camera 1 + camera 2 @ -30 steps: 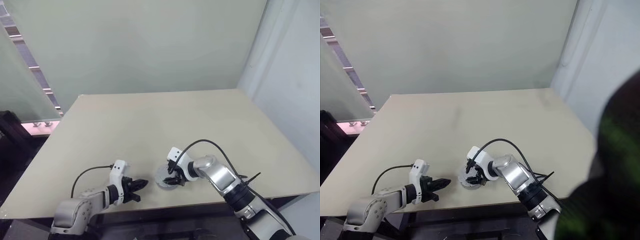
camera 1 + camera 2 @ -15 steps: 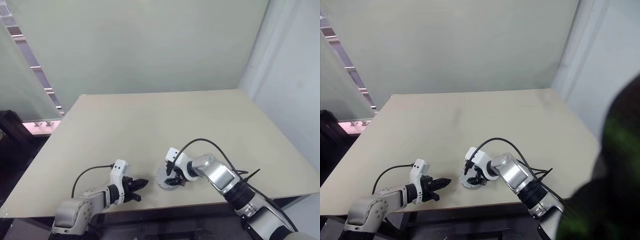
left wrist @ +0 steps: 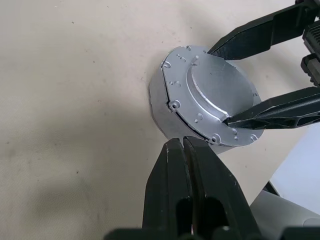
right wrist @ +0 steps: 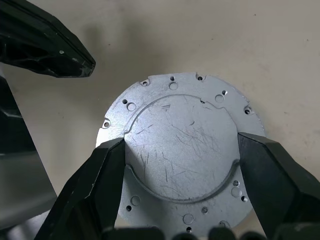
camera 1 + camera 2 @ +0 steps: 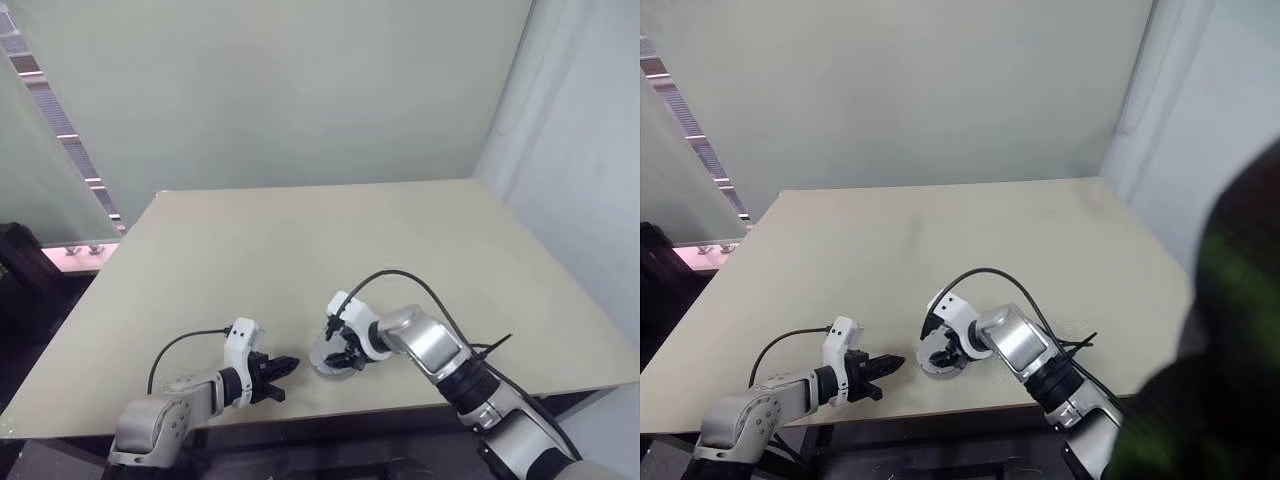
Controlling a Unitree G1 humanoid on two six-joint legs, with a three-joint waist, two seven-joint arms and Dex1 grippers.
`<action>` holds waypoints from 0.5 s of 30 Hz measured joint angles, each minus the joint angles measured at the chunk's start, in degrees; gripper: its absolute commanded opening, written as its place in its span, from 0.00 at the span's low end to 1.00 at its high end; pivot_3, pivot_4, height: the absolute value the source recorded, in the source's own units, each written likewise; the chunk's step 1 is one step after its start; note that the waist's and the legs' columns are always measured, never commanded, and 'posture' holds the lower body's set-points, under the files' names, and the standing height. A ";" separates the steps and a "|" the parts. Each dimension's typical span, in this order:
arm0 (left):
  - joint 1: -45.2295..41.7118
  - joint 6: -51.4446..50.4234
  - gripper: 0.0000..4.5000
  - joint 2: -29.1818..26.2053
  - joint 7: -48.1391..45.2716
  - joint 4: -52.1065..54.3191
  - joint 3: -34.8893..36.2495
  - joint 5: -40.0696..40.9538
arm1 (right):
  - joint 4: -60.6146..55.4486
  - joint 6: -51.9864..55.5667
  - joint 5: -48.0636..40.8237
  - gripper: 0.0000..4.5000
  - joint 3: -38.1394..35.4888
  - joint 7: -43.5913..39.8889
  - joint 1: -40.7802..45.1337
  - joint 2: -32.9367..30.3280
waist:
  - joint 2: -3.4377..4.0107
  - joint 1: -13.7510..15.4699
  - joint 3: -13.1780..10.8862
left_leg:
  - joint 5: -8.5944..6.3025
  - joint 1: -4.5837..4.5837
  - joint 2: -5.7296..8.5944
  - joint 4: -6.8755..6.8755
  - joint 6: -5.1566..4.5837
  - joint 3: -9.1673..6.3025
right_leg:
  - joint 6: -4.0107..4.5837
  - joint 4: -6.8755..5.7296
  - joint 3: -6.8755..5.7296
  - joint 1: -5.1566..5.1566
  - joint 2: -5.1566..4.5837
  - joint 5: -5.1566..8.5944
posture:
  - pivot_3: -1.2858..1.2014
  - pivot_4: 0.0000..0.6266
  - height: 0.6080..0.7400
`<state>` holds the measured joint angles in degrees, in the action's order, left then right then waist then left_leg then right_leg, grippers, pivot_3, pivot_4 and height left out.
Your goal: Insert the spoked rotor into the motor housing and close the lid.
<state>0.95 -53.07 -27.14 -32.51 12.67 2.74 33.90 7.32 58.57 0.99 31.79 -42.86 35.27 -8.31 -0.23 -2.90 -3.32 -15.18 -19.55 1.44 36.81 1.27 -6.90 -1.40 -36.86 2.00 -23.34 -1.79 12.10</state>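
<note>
Lid (image 4: 180, 150), a flat round silvery-grey metal disc with a raised hub, now sits on the round silver motor housing (image 3: 165, 107) near the desk's (image 5: 300, 250) front edge. Right hand (image 4: 180, 150) has rolled its wrist a touch, fingers still spread wide, one at three and one at nine o'clock, apparently touching the hub. Left hand (image 3: 184, 145) stays pinched shut, empty, tips just short of the housing wall. Closing looks nearly done; the seam may not be flush.
</note>
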 measured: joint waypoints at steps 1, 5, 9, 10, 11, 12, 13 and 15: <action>-0.01 0.01 0.00 0.00 -0.02 0.00 -0.01 -0.10 | -0.05 0.10 -0.02 0.71 0.08 0.21 0.01 0.03 | 0.00 0.00 0.00 | 0.00 0.00 0.00 0.00 0.00 0.00 | 0.00 0.00 0.00 0.00 0.00 0.00 | 0.52 0.00 1.00; -0.03 0.02 0.00 0.03 -0.07 0.00 -0.02 -0.20 | -0.14 1.12 -0.03 0.71 0.49 1.04 0.02 0.31 | 0.00 0.00 0.00 | 0.00 0.01 0.00 0.01 0.00 0.01 | 0.00 0.00 0.00 0.00 0.00 0.00 | 0.52 0.00 1.00; -0.22 0.02 0.00 0.03 -0.09 0.00 -0.05 -0.23 | -0.31 1.92 -0.04 0.71 0.61 1.89 0.01 0.73 | 0.02 -0.01 0.07 | 0.00 0.03 -0.01 0.01 0.00 0.02 | 0.00 0.00 0.00 0.01 0.00 0.00 | 0.52 0.00 1.00; -0.37 0.02 0.00 0.03 -0.08 -0.01 -0.06 -0.24 | -0.29 1.96 -0.04 0.71 0.61 1.99 -0.01 0.80 | 0.02 -0.01 0.08 | 0.01 0.04 -0.01 0.01 0.01 0.02 | 0.00 -0.01 0.00 0.01 0.00 0.00 | 0.52 0.00 1.00; -0.50 0.01 0.00 0.03 -0.08 -0.01 -0.05 -0.26 | -0.23 1.99 -0.04 0.71 0.51 2.18 -0.09 0.98 | 0.01 -0.03 0.10 | 0.01 0.04 -0.02 0.01 0.01 0.02 | 0.01 -0.01 0.00 0.01 0.01 0.01 | 0.52 0.00 1.00; -0.61 0.02 0.00 0.03 -0.08 -0.01 -0.06 -0.27 | -0.18 2.02 -0.05 0.71 0.45 2.48 -0.18 1.20 | 0.02 -0.06 0.14 | 0.01 0.06 -0.04 0.01 0.01 0.04 | 0.01 -0.01 0.00 0.01 0.02 0.01 | 0.52 0.00 1.00; -0.73 0.02 0.00 0.03 -0.08 -0.02 -0.06 -0.29 | -0.11 2.09 -0.08 0.71 0.31 2.95 -0.34 1.76 | 0.02 -0.18 0.19 | 0.01 0.06 -0.06 0.01 0.01 0.04 | 0.01 -0.01 0.00 0.01 0.04 0.01 | 0.52 0.00 1.00; -0.89 0.02 0.00 0.03 -0.08 -0.07 -0.07 -0.33 | 0.01 2.13 -0.26 0.71 -0.66 4.29 -1.09 2.81 | -0.01 -0.35 0.30 | 0.01 0.08 -0.12 0.01 0.01 0.05 | 0.05 -0.02 -0.01 0.01 0.08 0.03 | 0.52 0.00 1.00</action>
<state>0.06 -53.05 -27.10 -32.60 12.60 2.67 33.57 7.33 60.70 0.73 31.14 -38.57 34.18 -5.50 -0.24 -3.25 -3.02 -15.18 -19.47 1.32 36.82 1.27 -6.85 -1.35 -36.89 1.99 -23.33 -1.71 12.13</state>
